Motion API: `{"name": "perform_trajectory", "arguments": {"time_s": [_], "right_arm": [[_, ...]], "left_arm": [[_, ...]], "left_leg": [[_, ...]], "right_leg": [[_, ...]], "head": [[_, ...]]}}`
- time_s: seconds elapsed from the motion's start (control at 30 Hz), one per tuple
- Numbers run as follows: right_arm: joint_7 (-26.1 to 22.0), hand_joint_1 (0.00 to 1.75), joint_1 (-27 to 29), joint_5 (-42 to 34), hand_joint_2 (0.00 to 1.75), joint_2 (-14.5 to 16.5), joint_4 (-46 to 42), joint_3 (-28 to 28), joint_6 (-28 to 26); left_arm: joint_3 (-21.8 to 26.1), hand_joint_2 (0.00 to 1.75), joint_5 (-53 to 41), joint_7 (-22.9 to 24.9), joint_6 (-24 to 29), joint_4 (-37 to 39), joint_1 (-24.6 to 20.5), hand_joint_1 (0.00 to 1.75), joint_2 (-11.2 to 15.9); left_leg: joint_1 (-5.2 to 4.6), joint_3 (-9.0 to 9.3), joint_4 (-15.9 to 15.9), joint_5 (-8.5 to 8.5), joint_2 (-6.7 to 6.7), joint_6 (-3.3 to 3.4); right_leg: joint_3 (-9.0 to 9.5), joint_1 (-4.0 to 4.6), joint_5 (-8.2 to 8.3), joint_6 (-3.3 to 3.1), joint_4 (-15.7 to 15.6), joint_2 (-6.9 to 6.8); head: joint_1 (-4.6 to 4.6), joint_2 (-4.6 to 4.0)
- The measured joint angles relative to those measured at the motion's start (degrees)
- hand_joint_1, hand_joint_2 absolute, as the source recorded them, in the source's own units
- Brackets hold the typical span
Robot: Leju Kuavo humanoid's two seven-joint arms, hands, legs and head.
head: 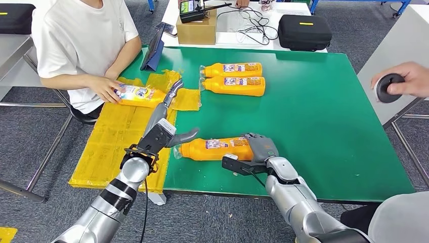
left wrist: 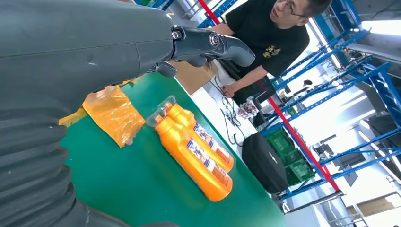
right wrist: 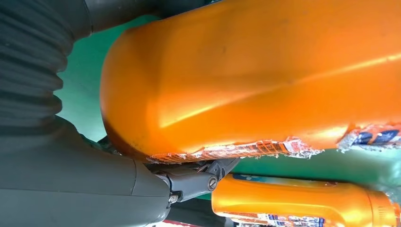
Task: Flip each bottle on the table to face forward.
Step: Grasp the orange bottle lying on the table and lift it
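Your right hand (head: pixel 258 147) grips the base of the near bottle (head: pixel 215 149), lying at lower centre on the table (head: pixel 329 126). Your left hand (head: pixel 169 126) hangs spread and empty by its cap; two more bottles (head: pixel 232 79) lie upper centre.

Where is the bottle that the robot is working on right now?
In the head view the orange bottle lies on its side near the green table's front edge, between the left hand and right hand, which grips its base.
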Motion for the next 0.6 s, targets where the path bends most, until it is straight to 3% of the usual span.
{"name": "perform_trajectory", "arguments": {"time_s": [0.17, 0.37, 0.43, 0.6], "right_arm": [[-2.7, 1.75, 0.0, -3.5, 1.75, -0.1, 0.2, 0.3, 0.6], [-23.8, 1.75, 3.2, -29.3, 1.75, 0.7, -0.4, -6.8, -3.1], [-27.4, 1.75, 4.7, -36.4, 1.75, 1.2, -1.5, -9.8, -5.0], [-30.2, 1.75, 10.3, -51.3, 1.75, 1.6, -7.8, -14.6, -9.2]], "left_arm": [[-0.3, 1.75, 2.7, -1.3, -1.2, -0.3, 0.1, 0.0, -0.1], [2.1, 1.75, 25.6, -8.0, -9.1, -4.4, 6.7, 0.0, -2.7], [4.0, 1.75, 28.8, -10.2, -7.4, -5.3, 10.0, 0.0, -3.6], [8.5, 1.75, 21.6, -17.2, 4.4, -10.4, 17.5, 0.0, -4.6]], "left_leg": [[0.0, 0.01, 0.0, 0.0, 0.0, 0.0], [-0.01, -0.09, 0.0, -0.04, -0.04, 0.0], [0.0, -0.13, 0.0, -0.06, -0.04, -0.01], [0.0, -0.26, 0.0, -0.07, -0.09, -0.01]], "right_leg": [[0.01, 0.0, 0.0, 0.0, 0.0, 0.0], [-0.04, -0.01, -0.02, 0.02, 0.0, -0.01], [-0.1, 0.0, -0.04, 0.02, 0.0, -0.01], [-0.22, 0.0, -0.06, 0.0, 0.0, -0.03]], "head": [[0.0, 0.0], [-0.02, 0.0], [-0.01, 0.0], [-0.01, 0.0]]}}
